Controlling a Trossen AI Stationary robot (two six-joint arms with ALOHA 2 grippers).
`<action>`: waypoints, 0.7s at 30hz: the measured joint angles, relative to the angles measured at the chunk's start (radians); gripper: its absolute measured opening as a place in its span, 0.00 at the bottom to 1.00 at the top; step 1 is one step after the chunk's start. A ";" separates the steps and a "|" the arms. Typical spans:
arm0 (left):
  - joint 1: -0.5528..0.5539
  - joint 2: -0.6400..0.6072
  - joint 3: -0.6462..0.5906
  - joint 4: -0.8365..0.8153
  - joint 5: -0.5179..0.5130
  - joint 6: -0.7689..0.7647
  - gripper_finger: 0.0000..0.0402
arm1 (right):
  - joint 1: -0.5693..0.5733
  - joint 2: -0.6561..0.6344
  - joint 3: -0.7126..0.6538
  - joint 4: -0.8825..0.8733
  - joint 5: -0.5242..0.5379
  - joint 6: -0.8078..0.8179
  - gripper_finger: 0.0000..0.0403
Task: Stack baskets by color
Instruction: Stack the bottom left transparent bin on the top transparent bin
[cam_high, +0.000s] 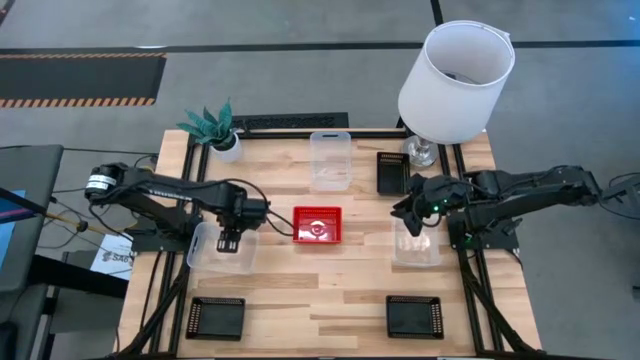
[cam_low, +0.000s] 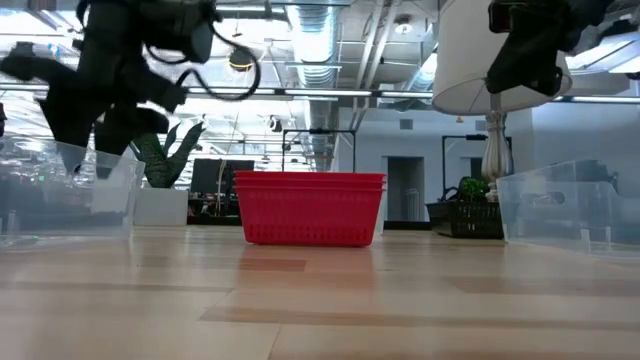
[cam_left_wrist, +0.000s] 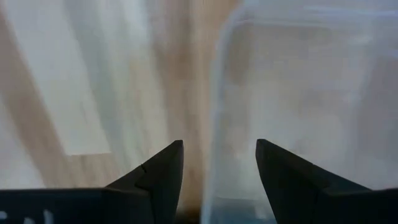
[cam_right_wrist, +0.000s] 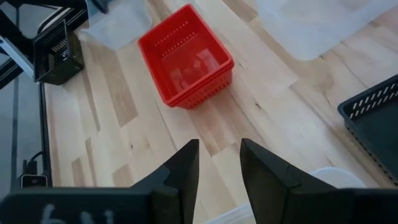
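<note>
A stack of red baskets (cam_high: 318, 225) (cam_right_wrist: 186, 62) stands on the middle of the table. A clear basket (cam_high: 213, 250) (cam_left_wrist: 311, 99) sits at the left. My left gripper (cam_high: 228, 240) (cam_left_wrist: 219, 144) points straight down over it, open, with one finger on either side of the basket's right-hand wall (cam_left_wrist: 214, 124); I cannot tell whether they touch. A second clear basket (cam_high: 416, 246) rests at the right. My right gripper (cam_high: 412, 215) (cam_right_wrist: 219, 144) hovers above its far end, open, with nothing between the fingers, tilted toward the red stack.
A third clear basket (cam_high: 331, 158) sits at the far middle, with a black basket (cam_high: 392, 172) to its right. Two more black baskets (cam_high: 216, 317) (cam_high: 415, 316) lie near the front edge. A white lampshade (cam_high: 455, 80) and a potted plant (cam_high: 215, 128) stand at the far corners.
</note>
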 joint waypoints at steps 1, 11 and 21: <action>0.002 0.000 -0.014 0.013 -0.033 -0.015 0.47 | 0.001 0.000 0.000 0.000 0.000 0.000 0.35; 0.029 0.008 -0.082 0.064 -0.032 -0.037 0.33 | 0.003 0.000 0.000 0.000 0.000 0.001 0.35; 0.030 0.002 -0.027 0.011 -0.006 -0.082 0.01 | 0.003 0.000 0.000 0.002 0.000 0.003 0.35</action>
